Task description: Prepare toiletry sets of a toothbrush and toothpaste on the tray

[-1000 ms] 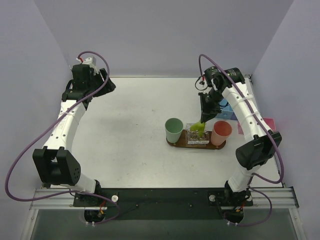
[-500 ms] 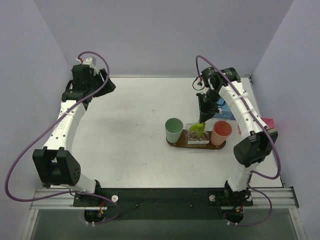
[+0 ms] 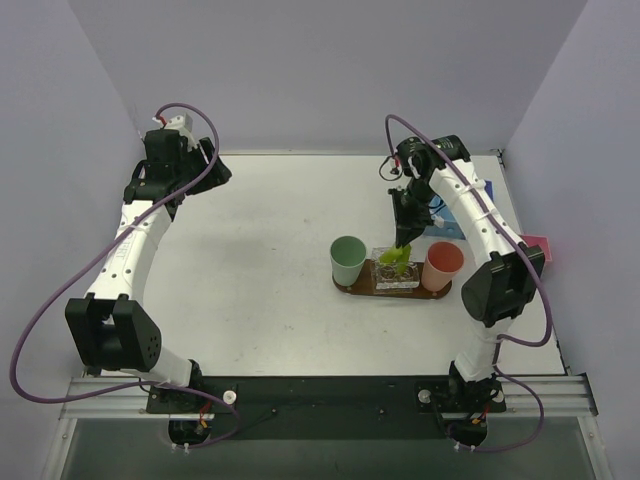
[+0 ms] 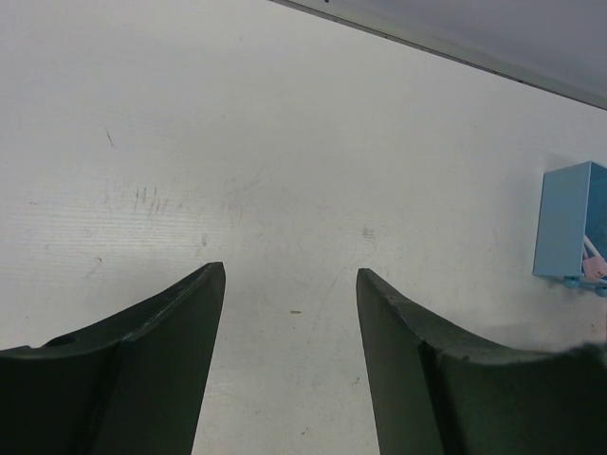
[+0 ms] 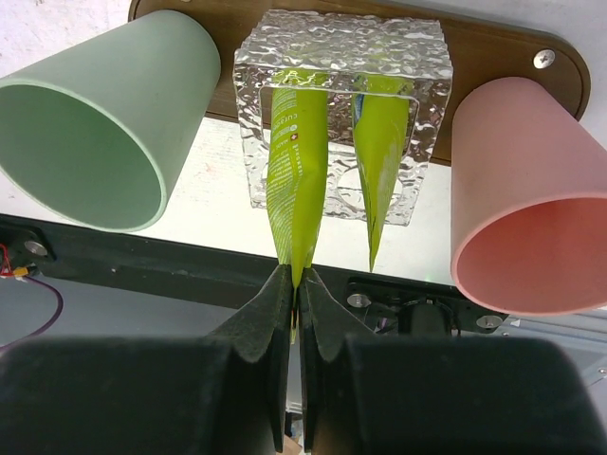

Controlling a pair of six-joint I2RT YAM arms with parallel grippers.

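Observation:
The dark brown tray (image 3: 392, 290) (image 5: 493, 52) carries a mint-green cup (image 3: 347, 259) (image 5: 95, 142), a clear textured holder (image 3: 396, 270) (image 5: 341, 57) and a pink cup (image 3: 442, 265) (image 5: 531, 199). Two lime-green toothpaste tubes stand in the holder. My right gripper (image 3: 404, 240) (image 5: 296, 280) is shut on the flat end of the left tube (image 5: 296, 171), just above the holder. The second tube (image 5: 379, 142) stands beside it, untouched. My left gripper (image 3: 165, 150) (image 4: 289, 284) is open and empty at the far left of the table. No toothbrush shows clearly.
A blue compartment bin (image 3: 447, 222) (image 4: 567, 223) stands behind the tray, partly hidden by my right arm. A pink shallow box (image 3: 537, 246) lies at the right edge. The side walls stand close to both arms.
My right arm has shifted slightly left and back, its gripper still on the tube over the holder. The left arm has not moved.

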